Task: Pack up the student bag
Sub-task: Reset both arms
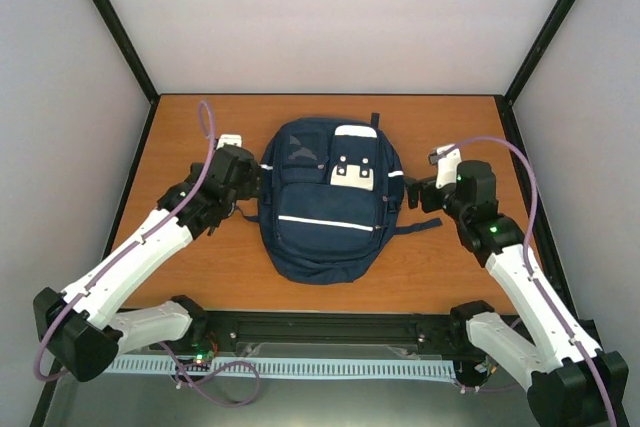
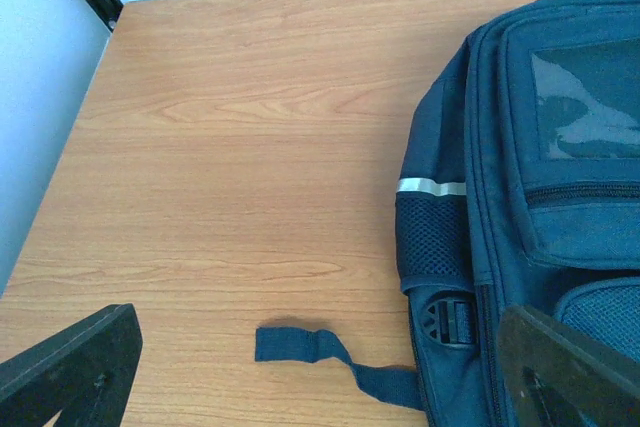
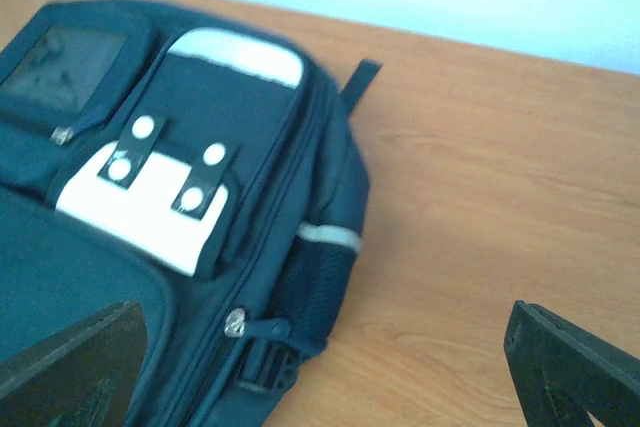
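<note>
Backpack first: the student bag (image 1: 325, 202) lies flat in the middle of the table (image 1: 200, 267), front face up, its top toward the upper edge of the overhead view. Its white patches (image 1: 353, 172) sit at the upper right of the front, and a thin white stripe (image 1: 325, 222) crosses the lower half. My left gripper (image 2: 318, 347) hangs at the bag's left side with its jaws spread wide and nothing between them. In my left wrist view one finger (image 2: 75, 367) shows at the lower left over bare wood, and the other sits at the lower right over the bag's edge. I cannot tell whether that one touches the fabric. Between them a loose strap end (image 2: 300, 345) lies on the table, running to a buckle (image 2: 450, 319) below the mesh side pocket (image 2: 430, 242). My right gripper (image 3: 325, 327) is at the bag's right side, likewise released and empty. In its slightly blurred view the bag fills the left half, with a zipper pull (image 3: 237, 322) near the lower middle and bare wood to the right.
</note>
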Robot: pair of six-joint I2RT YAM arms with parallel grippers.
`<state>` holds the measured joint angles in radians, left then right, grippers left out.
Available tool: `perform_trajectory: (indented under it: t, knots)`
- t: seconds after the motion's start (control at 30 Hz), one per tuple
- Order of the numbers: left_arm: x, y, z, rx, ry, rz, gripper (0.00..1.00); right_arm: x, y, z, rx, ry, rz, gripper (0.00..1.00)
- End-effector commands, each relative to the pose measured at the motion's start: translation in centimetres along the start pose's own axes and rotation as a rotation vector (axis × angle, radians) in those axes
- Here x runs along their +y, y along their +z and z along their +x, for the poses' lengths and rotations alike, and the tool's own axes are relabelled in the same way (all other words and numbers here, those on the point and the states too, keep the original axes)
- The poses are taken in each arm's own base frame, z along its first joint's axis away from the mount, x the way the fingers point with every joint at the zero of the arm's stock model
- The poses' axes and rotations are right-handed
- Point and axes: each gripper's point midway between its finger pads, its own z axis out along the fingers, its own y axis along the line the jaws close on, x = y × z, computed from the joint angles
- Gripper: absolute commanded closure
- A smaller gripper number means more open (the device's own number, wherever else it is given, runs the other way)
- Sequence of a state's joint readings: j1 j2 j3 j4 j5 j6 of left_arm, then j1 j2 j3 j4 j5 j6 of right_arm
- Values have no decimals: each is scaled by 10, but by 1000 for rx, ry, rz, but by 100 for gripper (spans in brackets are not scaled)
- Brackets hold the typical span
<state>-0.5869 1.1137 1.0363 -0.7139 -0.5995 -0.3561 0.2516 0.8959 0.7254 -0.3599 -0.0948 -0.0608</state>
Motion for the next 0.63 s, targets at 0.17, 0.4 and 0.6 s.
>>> perform_trajectory:
  t: [0.17, 0.4, 0.6]
  knots:
    - [8, -6, -16, -65, 3, -22, 0, -23, -19, -39, -142, 91, 98, 0]
    - [-10, -6, -12, -50, 43, 78, 0, -36, -37, -50, -211, 90, 182, 0]
    - [-15, -2, -9, -25, 67, 94, 0, -26, -29, -46, -176, 74, 124, 0]
